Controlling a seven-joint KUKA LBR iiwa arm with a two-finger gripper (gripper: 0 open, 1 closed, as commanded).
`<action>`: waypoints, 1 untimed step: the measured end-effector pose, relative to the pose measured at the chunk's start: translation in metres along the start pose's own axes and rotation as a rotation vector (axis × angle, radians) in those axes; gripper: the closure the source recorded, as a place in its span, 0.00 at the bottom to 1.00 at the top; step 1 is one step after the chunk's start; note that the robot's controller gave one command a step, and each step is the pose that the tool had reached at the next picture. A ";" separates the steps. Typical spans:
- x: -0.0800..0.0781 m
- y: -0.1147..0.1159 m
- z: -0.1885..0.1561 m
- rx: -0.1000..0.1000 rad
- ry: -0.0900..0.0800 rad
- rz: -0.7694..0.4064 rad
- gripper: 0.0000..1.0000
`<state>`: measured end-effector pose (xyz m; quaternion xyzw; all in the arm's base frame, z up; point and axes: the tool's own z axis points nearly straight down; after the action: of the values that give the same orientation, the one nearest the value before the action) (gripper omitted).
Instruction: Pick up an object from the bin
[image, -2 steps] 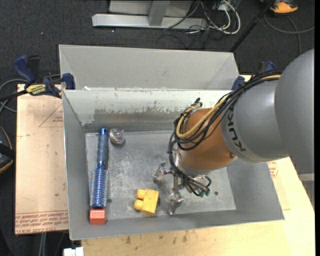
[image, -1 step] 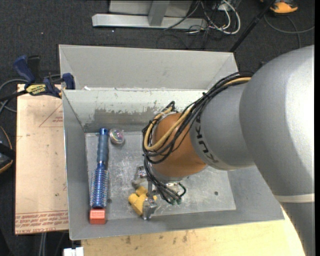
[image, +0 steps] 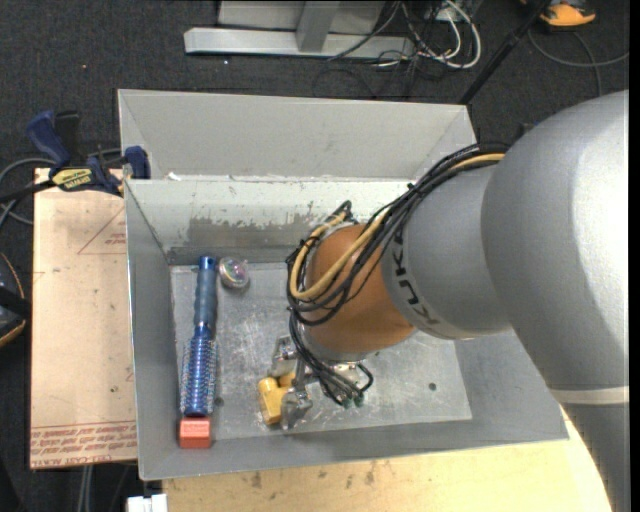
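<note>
The arm (image: 480, 260) reaches in from the right and bends down into the grey metal bin (image: 150, 300). Its orange cover (image: 350, 300), wrapped in black and yellow cables (image: 330, 250), hangs over the middle of the floor. The gripper (image: 292, 398) is low in the bin near the front wall, right beside 1 small yellow object (image: 268, 393) that lies on the floor a little left of the front middle. The gripper appears to touch the object's right side. The wrist hides the tool's tip from above, so it cannot be told whether it is spread, pressed together, or pinching the yellow piece.

2 more things lie well apart from the gripper. A long blue tool (image: 200, 345) with a ribbed lower half runs along the left wall, with a red block (image: 194, 432) at its front end. A small shiny round object (image: 234, 272) sits just beside the tool's far end, close to the back wall.
</note>
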<state>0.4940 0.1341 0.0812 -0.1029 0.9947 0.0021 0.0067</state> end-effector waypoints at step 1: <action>-0.025 -0.029 -0.117 0.003 0.002 -0.055 1.00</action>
<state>0.5232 0.1106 0.1982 -0.1303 0.9915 0.0003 0.0060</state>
